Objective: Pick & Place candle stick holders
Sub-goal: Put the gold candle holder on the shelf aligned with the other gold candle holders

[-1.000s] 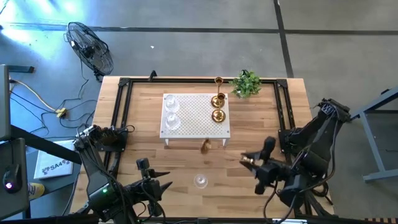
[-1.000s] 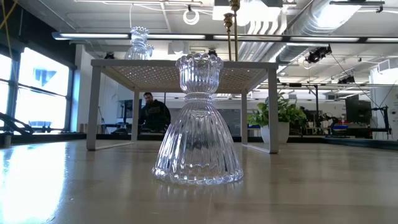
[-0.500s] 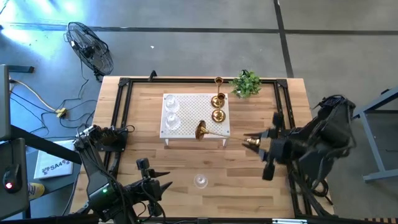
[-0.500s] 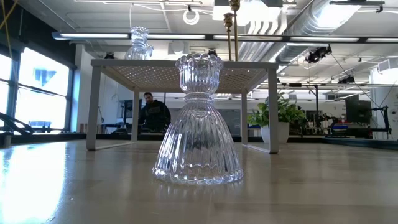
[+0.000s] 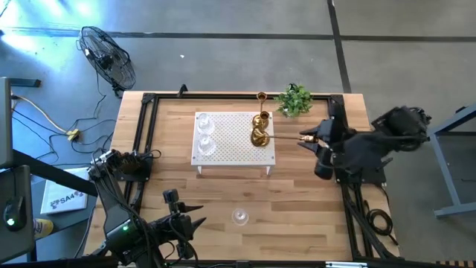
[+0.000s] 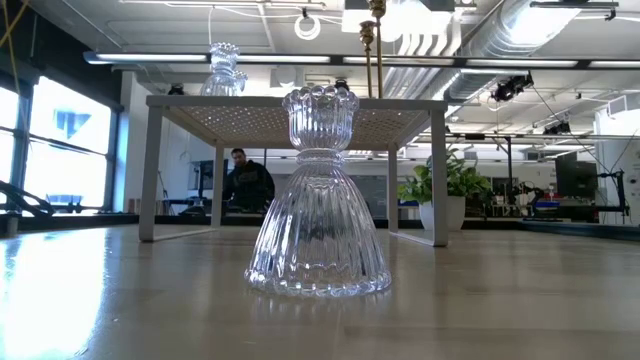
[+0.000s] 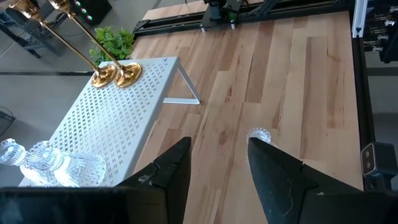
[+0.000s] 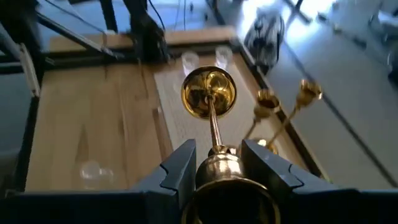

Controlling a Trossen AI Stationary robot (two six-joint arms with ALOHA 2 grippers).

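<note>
A brass candlestick holder (image 8: pixel 211 118) was pinched at its cup end between the right gripper (image 5: pixel 307 139) fingers, its round base carried ahead over the white perforated platform (image 5: pixel 223 154); a clear glass holder (image 7: pixel 259 135) stood just beyond the left gripper (image 7: pixel 217 163) fingers, which were spread

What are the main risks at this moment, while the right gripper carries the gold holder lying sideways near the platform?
1. The right gripper holds the long gold holder sideways by one end; its round base is close to two gold holders on the white platform and may knock them over.
2. Setting it upright needs a tilt; it might slip.
3. The glass holder on the table is untouched, near the open left gripper.
</note>
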